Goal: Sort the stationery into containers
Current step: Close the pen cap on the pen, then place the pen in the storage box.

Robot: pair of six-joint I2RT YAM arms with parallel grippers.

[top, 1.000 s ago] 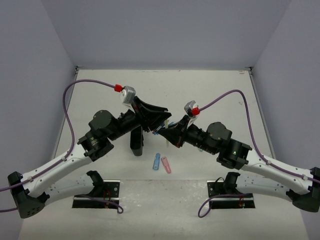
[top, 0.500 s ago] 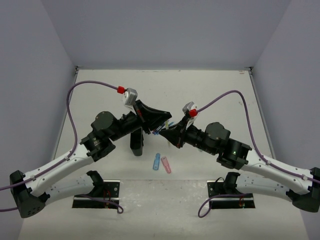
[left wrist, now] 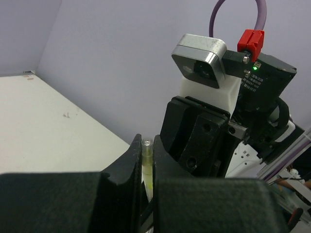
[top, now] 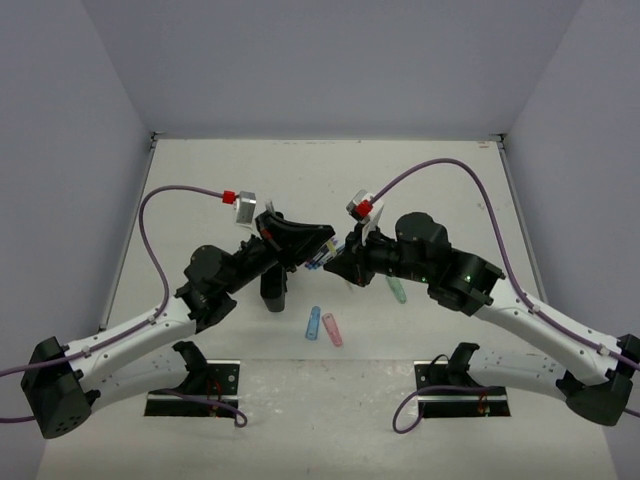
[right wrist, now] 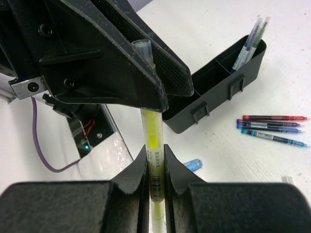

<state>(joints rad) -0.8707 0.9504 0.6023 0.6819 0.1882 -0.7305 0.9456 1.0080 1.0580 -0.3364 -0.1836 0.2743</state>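
Left arm higher; pen [right wrist: 154, 138] between fingers [right wrist: 130, 178].

Yellow-green pen [right wrist: 153, 135]; black organiser [right wrist: 216, 94]; blue piece [top: 313, 324].

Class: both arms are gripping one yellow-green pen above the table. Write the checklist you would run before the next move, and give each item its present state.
1. Grip of the right tool on the yellow-green pen: ok, shut on the barrel.
2. Grip of the left tool on the same pen: ok, shut near its end.
3. Only one tool holding before the arms part: not ok, both grip it.
4. Room in the black organiser: ok, near compartments look empty; standing pens fill only the far end.
5. Loose pens apart from the organiser: ok.
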